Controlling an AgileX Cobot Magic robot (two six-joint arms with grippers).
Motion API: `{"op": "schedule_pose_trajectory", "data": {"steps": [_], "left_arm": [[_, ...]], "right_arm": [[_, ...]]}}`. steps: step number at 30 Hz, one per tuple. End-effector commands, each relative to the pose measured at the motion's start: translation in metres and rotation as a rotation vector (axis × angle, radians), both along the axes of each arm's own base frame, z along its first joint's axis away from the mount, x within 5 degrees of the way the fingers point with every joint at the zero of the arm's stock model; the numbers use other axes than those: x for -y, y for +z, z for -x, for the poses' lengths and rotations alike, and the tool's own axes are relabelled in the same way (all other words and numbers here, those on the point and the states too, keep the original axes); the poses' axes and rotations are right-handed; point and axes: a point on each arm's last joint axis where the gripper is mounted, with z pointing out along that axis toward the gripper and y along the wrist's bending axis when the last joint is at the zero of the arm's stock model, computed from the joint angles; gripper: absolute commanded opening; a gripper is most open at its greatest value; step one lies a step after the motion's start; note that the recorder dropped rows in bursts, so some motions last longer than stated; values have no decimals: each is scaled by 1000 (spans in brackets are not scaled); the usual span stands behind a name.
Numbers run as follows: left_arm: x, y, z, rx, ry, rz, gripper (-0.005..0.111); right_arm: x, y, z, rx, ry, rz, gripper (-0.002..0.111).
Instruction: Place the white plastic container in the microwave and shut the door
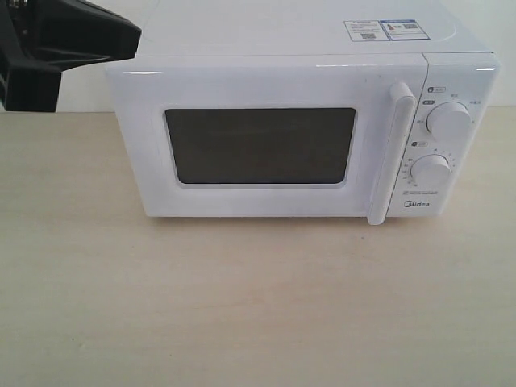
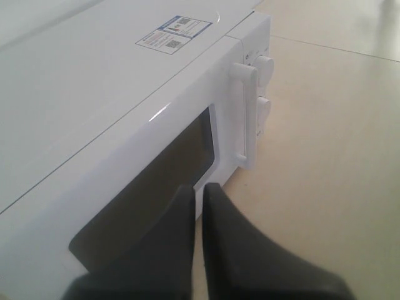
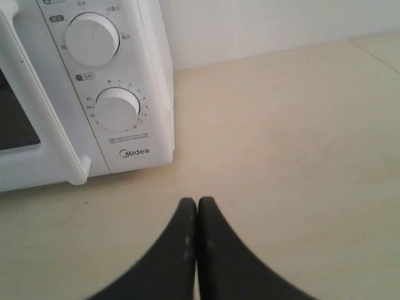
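The white microwave (image 1: 282, 81) stands at the back of the table with its door (image 1: 258, 89) shut, dark window (image 1: 260, 146) facing me and bar handle (image 1: 390, 153) on the right. The white plastic container is out of view. My left gripper (image 1: 129, 36) hangs shut and empty by the microwave's upper left corner; in the left wrist view the gripper (image 2: 201, 190) sits above the door's left end, looking along it to the handle (image 2: 247, 119). My right gripper (image 3: 197, 203) is shut and empty above the table, right of the microwave (image 3: 150, 94).
Two round dials (image 1: 448, 122) (image 1: 430, 172) sit on the microwave's right panel, and stickers (image 1: 383, 30) lie on its top. A pale wooden table (image 1: 242, 306) stretches in front of it. A white wall runs behind.
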Motion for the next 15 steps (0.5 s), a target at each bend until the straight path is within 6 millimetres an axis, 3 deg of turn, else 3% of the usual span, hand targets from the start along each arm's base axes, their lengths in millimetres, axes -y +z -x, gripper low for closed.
{"op": "schedule_pose_trajectory", "data": {"steps": [1, 4, 15], "left_arm": [[1, 2, 2, -9, -3, 19, 4], [1, 2, 2, -9, -3, 19, 4], [1, 2, 2, -9, -3, 19, 4]], "right_arm": [[1, -1, 1, -15, 10, 79, 0], [1, -1, 1, -19, 40, 189, 0], [1, -1, 1, -24, 38, 180, 0]]}}
